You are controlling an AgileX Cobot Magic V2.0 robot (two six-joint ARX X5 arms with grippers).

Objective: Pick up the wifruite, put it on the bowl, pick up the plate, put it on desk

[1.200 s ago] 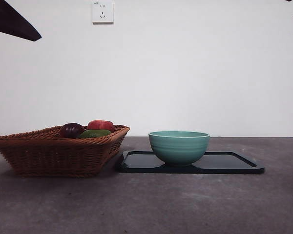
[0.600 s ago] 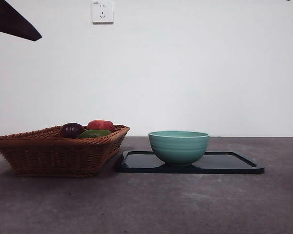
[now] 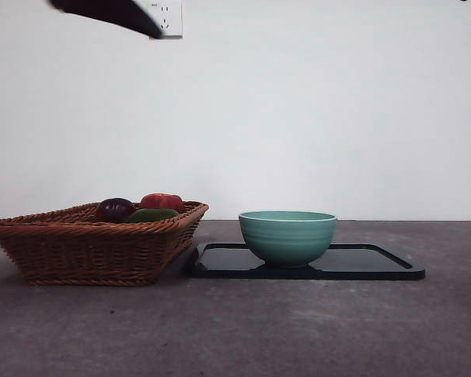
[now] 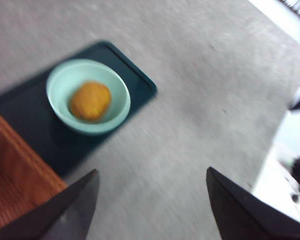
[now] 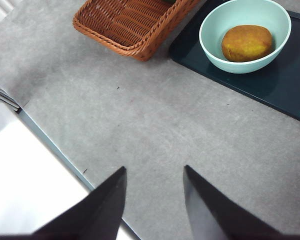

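Left wrist view, wifruite in bowl, beyond left pincer

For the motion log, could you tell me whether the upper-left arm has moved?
Yes. The dark arm tip has swung rightward, now reaching the wall socket.

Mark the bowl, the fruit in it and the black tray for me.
bowl [image 5: 206, 41]: right wrist view, on its pale inner wall.
orange fruit [image 5: 246, 43]: right wrist view, on its top.
tray [image 3: 369, 261]: front view, on the bare surface beside the bowl.
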